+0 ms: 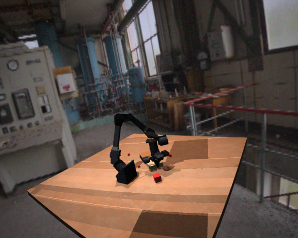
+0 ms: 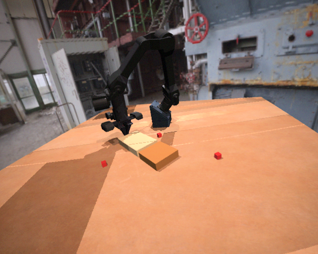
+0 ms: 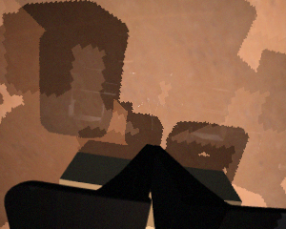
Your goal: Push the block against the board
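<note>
A flat cream board (image 2: 137,141) (image 1: 152,166) lies on the wooden table (image 2: 208,191) (image 1: 169,205). A thicker orange square block (image 2: 158,153) (image 1: 143,154) lies at its end, and the two seem to touch along one side. My gripper (image 2: 125,133) (image 1: 154,162) (image 3: 152,152) is shut and empty. Its tips are down at table level, at the far end of the cream board, opposite the orange block. In the wrist view only the board's shaded end face (image 3: 97,167) shows below the fingers, and the orange block is hidden.
Small red cubes lie around the parts (image 2: 104,163) (image 2: 159,134) (image 2: 217,155), and one sits near the arm's base (image 1: 157,177). The arm's base (image 2: 159,117) (image 1: 125,174) stands close behind the board. Table edges are far from the parts.
</note>
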Controlling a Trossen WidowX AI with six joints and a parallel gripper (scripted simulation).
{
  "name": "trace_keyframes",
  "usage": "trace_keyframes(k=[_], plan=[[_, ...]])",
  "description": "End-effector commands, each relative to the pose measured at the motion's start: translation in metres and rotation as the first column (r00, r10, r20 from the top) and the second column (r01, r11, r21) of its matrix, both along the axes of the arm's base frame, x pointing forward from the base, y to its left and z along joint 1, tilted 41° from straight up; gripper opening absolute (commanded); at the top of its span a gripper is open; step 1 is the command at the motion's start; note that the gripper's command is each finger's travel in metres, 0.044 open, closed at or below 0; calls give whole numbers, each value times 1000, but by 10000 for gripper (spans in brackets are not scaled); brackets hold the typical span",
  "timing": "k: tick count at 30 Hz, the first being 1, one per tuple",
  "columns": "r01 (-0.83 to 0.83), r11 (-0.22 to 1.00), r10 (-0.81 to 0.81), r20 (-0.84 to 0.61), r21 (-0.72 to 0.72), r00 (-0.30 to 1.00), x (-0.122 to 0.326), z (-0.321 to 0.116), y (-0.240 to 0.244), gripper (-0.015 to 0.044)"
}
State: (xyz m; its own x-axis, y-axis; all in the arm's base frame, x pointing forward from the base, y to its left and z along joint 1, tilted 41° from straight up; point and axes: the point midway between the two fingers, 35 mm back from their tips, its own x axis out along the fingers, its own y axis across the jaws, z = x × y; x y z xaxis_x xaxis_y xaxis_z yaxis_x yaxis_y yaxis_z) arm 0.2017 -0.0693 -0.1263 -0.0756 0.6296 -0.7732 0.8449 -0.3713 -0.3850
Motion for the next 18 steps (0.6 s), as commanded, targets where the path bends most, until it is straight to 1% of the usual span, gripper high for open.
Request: trace_keyframes(k=[1,18], plan=[[4,1000,-4,-4,15,1000,-3,-1,2,0],[4,1000,-4,-4,12,1000,-15,-16,-18,0]])
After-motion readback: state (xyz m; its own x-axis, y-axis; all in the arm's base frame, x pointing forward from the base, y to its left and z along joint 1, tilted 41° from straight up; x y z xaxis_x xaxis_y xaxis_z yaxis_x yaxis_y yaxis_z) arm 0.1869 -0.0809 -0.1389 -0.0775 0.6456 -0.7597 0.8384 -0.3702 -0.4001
